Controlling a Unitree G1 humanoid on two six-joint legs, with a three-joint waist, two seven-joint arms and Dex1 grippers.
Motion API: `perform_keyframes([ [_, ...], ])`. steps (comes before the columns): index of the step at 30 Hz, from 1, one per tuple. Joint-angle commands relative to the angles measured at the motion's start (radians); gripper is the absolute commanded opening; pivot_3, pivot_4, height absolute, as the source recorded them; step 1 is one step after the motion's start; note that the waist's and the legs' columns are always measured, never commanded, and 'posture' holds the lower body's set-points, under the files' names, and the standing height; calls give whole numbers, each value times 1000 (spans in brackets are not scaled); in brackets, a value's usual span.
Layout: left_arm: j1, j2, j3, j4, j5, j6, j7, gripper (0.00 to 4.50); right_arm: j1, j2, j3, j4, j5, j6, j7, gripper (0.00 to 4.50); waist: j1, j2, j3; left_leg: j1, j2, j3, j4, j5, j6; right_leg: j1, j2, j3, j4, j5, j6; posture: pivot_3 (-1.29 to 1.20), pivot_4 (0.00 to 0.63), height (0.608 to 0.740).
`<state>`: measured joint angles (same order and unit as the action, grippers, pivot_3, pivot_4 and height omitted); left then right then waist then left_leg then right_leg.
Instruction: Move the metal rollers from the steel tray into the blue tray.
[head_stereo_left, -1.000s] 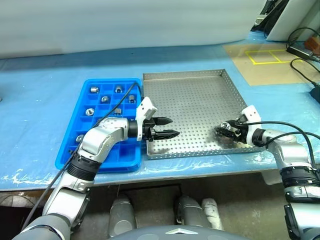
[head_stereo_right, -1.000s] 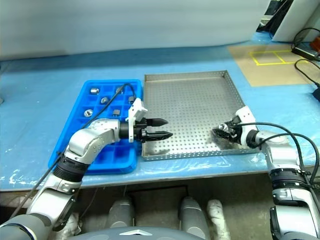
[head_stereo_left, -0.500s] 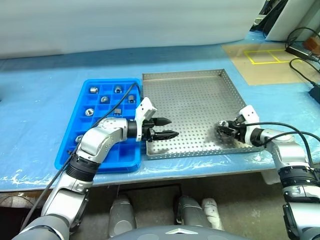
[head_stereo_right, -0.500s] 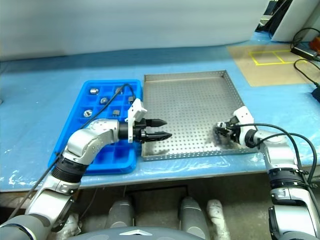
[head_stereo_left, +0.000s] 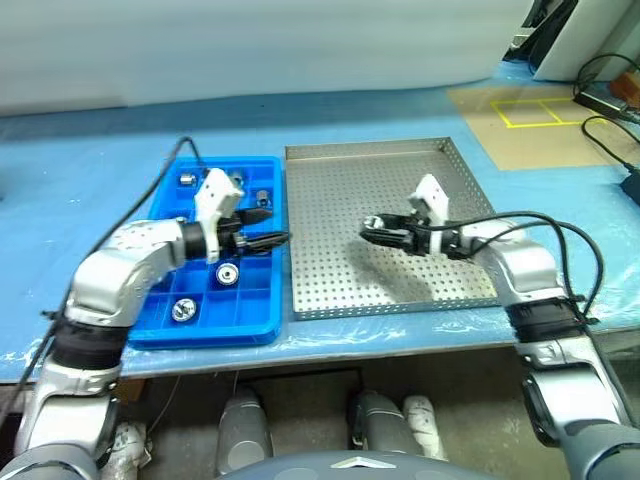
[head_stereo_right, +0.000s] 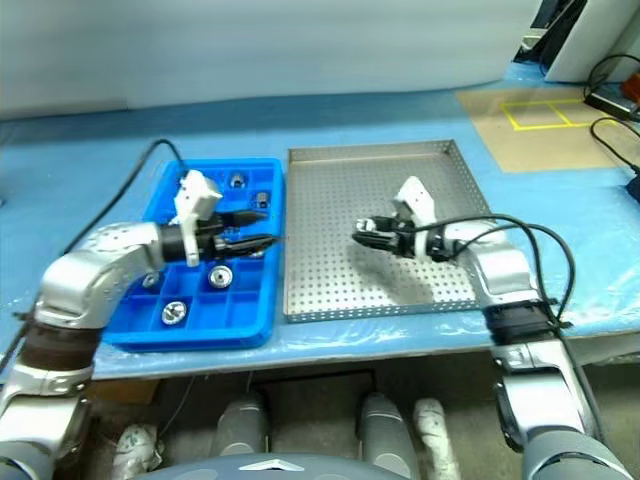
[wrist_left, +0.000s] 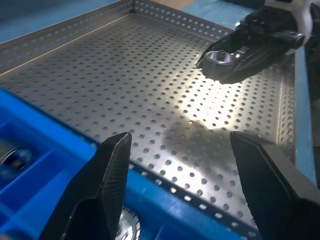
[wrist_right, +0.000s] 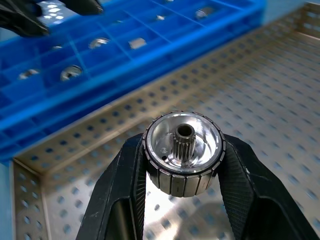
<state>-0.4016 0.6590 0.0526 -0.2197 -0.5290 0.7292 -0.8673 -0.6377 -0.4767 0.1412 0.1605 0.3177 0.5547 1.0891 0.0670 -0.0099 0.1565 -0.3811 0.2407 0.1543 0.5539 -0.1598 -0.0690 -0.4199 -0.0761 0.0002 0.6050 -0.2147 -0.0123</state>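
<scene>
I have one of the metal rollers (wrist_right: 183, 152) pinched in the right gripper (head_stereo_left: 372, 227), held above the steel tray (head_stereo_left: 330, 290) and pointing toward the blue tray (head_stereo_left: 262, 322). As far as I can tell, the steel tray holds no others. Next I must carry it across to a free compartment. The left gripper (head_stereo_left: 272, 226) hovers there with fingers spread, empty.

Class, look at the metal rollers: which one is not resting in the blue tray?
The roller clamped in the right gripper, held above the steel tray.
</scene>
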Motion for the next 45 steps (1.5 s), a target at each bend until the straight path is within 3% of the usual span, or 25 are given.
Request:
perform_keyframes([
  [1,59,40,82,-84,-32,12,16,3337,-72,54,38,8,49,10,78,1643,11,0,0,-1,0,0,0,0,0,-1,0,0,0,0,0,166,150,740],
  [8,254,53,190,-250,-92,67,87,3337,-158,198,139,138,37,7,173,1643,57,-1,0,-4,1,-3,-3,0,-1,-2,-1,-2,0,-1,-1,296,150,740],
  [15,433,48,236,-371,-136,103,141,3337,-169,221,210,204,-12,-7,210,1643,95,-1,1,-4,2,-5,-6,3,-6,-3,-2,-2,0,-1,-1,369,150,740],
  [21,484,40,248,-414,-170,111,184,3337,-158,215,221,196,-26,-6,235,1643,116,0,1,-3,3,-6,-8,4,-7,-3,0,-1,1,-1,-1,390,150,740],
  [29,437,37,201,-396,-181,109,211,3337,-159,205,207,129,-8,59,227,4272,122,-1,1,-3,3,-6,-8,4,-7,-3,0,-1,1,-1,-1,356,150,740],
  [36,360,45,147,-346,-174,103,194,3337,-139,168,189,-18,-4,166,142,4272,120,-1,0,-3,3,-6,-8,7,-12,-4,1,0,1,-1,-1,303,150,740],
  [42,235,31,60,-242,-128,64,165,3337,-116,102,29,-155,81,288,29,4272,116,-1,0,-3,2,-6,-8,7,-13,-3,1,0,2,-1,0,227,150,740],
  [45,165,-11,8,-165,-92,31,164,3337,-75,69,-26,-125,59,236,-39,4272,111,-1,0,-2,2,-6,-8,8,-13,-3,1,1,2,0,0,182,150,740],
])
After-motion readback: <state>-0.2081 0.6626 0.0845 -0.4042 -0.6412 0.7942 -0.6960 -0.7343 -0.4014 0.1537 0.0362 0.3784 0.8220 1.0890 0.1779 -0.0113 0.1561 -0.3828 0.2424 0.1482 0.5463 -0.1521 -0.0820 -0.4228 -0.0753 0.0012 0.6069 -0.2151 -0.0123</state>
